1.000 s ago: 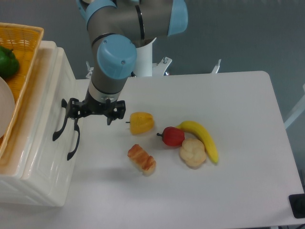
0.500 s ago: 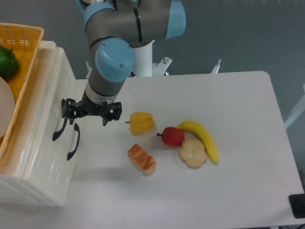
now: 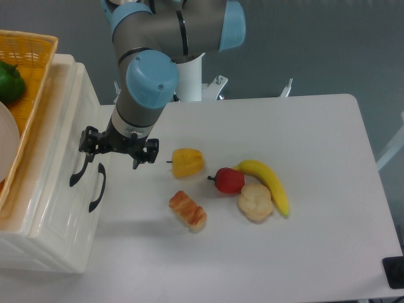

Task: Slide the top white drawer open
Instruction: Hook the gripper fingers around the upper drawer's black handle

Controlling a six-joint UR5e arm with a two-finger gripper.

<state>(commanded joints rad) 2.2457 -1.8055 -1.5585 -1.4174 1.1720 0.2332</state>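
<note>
At the far left, the glossy cream-white top drawer (image 3: 63, 145) is sitting closed in the cabinet, its curved black handle (image 3: 80, 167) above 1 identical lower handle (image 3: 96, 187). The black two-finger gripper (image 3: 115, 147) is shifting leftward from 1 second ago, its left finger now over the upper handle. Its fingers are spread wide, gripping nothing. The yellow bell pepper (image 3: 187, 162) and red apple (image 3: 228, 180) are lying unmoved.
</note>
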